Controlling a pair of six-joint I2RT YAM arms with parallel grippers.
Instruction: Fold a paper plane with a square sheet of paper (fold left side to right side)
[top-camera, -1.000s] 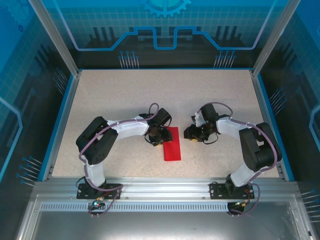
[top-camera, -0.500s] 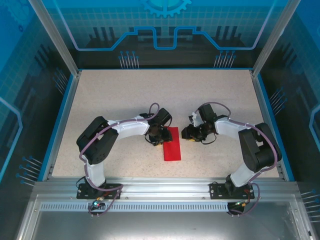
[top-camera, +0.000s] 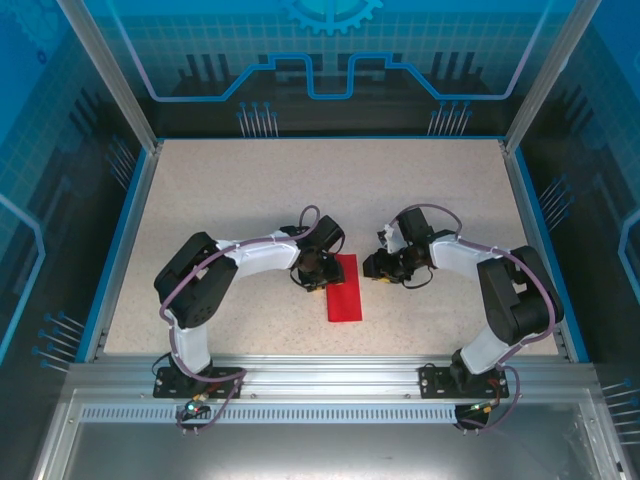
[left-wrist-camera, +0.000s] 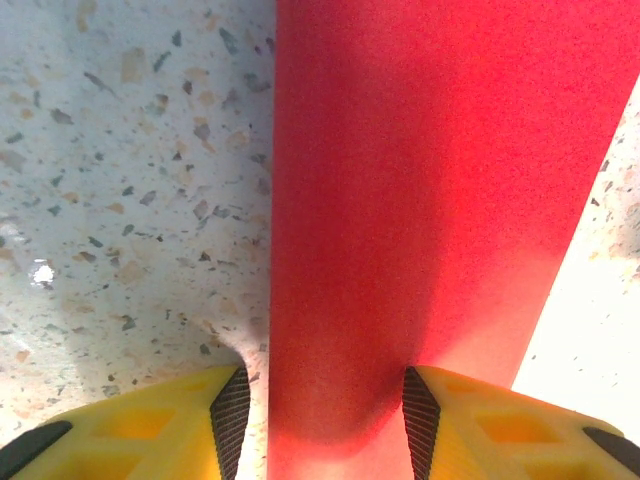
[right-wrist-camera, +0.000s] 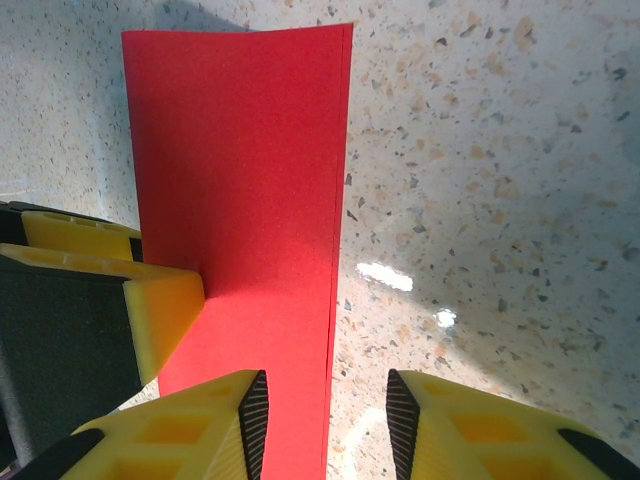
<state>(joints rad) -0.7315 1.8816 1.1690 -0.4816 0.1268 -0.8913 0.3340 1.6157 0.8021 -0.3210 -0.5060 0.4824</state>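
- I see a speckled table inside blue-lit walls.
- The square sheet of paper, folded into a narrow red strip, lies flat mid-table.
- My left gripper stands parted, straddling the strip's left edge.
- My right gripper stands parted over its long edge.

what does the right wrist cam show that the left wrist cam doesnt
Right wrist adds the far end of the folded square sheet of paper with both corners, its layered edge straddled by the open right claw, and a yellow finger of the left claw at the opposite edge. Left wrist adds the paper spanning nearly the whole gap between the left claw's fingers. Both share red paper on the speckled table.
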